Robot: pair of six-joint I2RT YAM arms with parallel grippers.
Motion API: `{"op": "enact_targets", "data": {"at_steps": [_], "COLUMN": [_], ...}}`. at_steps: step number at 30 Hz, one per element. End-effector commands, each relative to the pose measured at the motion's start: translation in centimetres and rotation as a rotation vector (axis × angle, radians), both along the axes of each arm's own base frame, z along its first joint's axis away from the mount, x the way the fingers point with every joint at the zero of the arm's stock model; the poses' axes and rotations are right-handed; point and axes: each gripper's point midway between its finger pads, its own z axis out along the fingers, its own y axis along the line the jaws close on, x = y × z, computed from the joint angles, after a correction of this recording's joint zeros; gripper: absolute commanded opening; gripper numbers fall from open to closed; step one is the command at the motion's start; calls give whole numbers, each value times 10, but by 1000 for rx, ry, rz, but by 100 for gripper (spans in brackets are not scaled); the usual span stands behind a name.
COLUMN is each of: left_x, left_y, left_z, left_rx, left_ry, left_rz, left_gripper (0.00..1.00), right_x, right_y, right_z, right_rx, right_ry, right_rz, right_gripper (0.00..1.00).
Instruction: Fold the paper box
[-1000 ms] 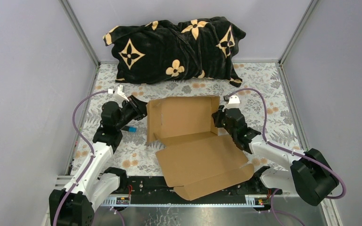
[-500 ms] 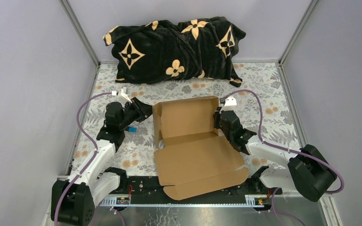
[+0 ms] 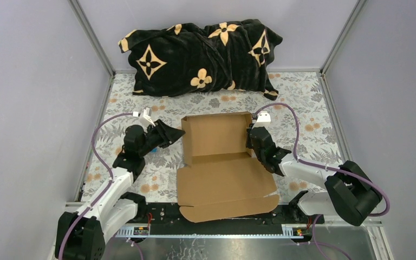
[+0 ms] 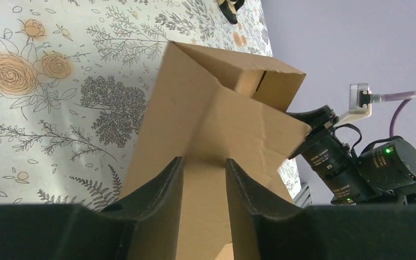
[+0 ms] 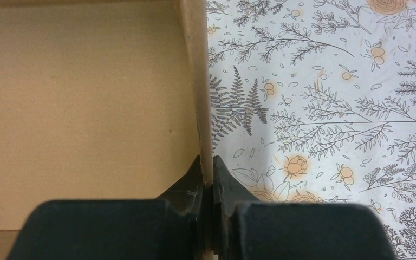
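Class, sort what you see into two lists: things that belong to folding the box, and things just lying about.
Belongs to the job: paper box; right gripper, pinching its right wall; left gripper, open at its left wall.
Lying about: black cushion with gold flowers; flowered tablecloth.

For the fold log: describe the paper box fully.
The paper box is plain brown corrugated cardboard, half folded on the floral tablecloth: back and side walls upright, lid flap flat toward the arms. The right gripper is shut on its right wall; the open left gripper points at its left wall.
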Motion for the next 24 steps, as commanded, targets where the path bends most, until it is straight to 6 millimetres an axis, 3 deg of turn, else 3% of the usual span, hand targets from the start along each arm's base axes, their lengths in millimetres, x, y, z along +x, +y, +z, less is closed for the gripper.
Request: {"op": "enact_targets", "data": {"at_steps": [1, 12, 24], "left_x": [-8, -12, -10], "left_y": [1, -5, -21], "left_z": [-6, -26, -32], "left_rx": [9, 52, 174], "left_ry": [-9, 30, 38], "left_rz": [-1, -4, -2], "left_gripper": [41, 42, 47], "right_x": [16, 18, 18], "right_y": [8, 11, 12], "right_z": [29, 31, 27], "right_rx": [61, 62, 62], "right_ry": [-76, -77, -63], "right_rz": [-49, -39, -40], "right_gripper": [0, 0, 0]}}
